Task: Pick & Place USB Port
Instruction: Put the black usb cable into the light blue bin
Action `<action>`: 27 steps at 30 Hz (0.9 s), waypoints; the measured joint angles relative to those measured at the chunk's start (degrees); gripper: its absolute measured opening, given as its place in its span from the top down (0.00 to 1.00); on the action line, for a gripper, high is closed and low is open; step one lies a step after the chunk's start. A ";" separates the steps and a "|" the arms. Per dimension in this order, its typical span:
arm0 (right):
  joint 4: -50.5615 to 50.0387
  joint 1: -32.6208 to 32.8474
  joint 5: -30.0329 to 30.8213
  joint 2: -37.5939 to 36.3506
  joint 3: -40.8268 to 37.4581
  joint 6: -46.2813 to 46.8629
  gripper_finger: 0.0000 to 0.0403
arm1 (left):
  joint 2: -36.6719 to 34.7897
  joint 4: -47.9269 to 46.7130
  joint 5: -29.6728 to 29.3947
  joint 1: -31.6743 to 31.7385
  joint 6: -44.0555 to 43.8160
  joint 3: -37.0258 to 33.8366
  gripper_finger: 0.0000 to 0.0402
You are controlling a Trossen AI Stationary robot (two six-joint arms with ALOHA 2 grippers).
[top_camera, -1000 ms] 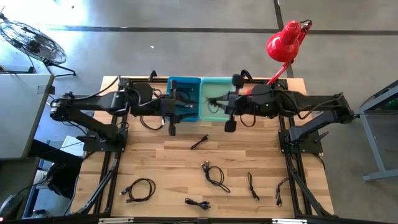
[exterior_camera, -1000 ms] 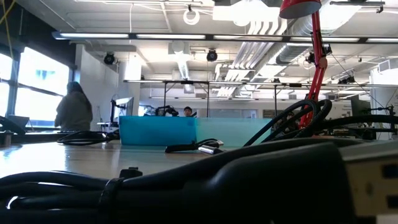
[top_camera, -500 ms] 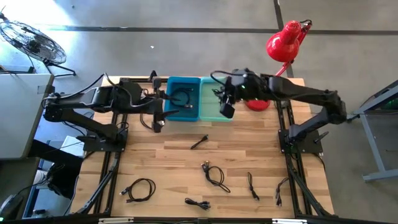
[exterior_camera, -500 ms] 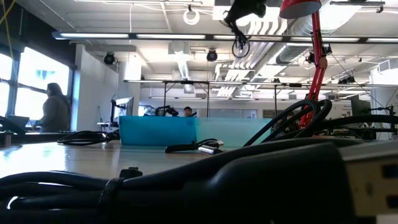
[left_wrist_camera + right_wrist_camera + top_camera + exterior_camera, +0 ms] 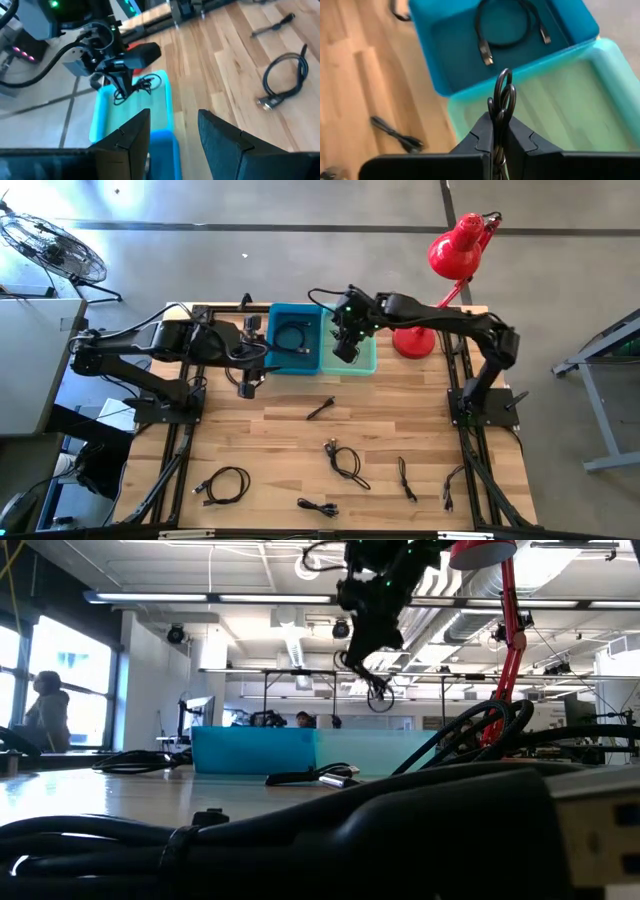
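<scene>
Open workshop room behind, ceiling pipes and strip lights, a person (image 5: 45,710) at the far window. Wooden table (image 5: 260,440) with a red desk lamp (image 5: 455,248) at the back edge.

Right gripper (image 5: 347,340) is raised over the light teal bin (image 5: 366,362), fingers pressed together on a coiled black USB cable (image 5: 502,100); the loop sticks out past the fingertips and, in the low view, dangles under the gripper (image 5: 372,635) above the bins. Directly below it sits the light teal bin (image 5: 580,105); just beside that, touching it, the darker blue bin (image 5: 440,55) with another black cable (image 5: 512,30) lying coiled inside.

Left gripper (image 5: 247,384) hangs over the table next to the blue bin (image 5: 283,360), on the side away from the right gripper, fingers (image 5: 131,137) spread with nothing between them.

Toward the front of the table from both grippers, well apart: a short black cable (image 5: 320,409), a coiled one (image 5: 345,462), another coil (image 5: 226,485), and three more small ones (image 5: 318,507) (image 5: 405,478) (image 5: 450,485), probably all USB leads, too small to say.
</scene>
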 joint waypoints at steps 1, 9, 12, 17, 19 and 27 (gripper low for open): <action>0.00 -0.34 0.06 0.68 0.00 -0.05 0.97 | 0.00 -0.55 -0.02 0.00 -0.40 0.00 0.60; -2.11 -2.74 0.43 3.57 0.00 0.19 0.97 | -0.04 -1.99 0.26 0.00 -1.20 0.00 0.60; -2.70 -3.39 -0.05 3.86 0.00 0.21 0.96 | -0.04 -2.24 0.26 0.00 -1.21 0.00 0.60; -2.61 -3.54 1.75 3.86 0.00 0.83 0.79 | -0.04 -2.97 0.28 0.00 -1.17 0.00 0.60; -2.67 -3.51 1.96 3.86 0.00 1.01 0.72 | -0.04 -2.96 0.26 0.00 -1.15 0.00 0.60; -2.53 -3.45 2.61 3.86 0.00 -0.07 0.51 | -0.04 -5.76 0.33 0.00 -1.02 -0.02 0.60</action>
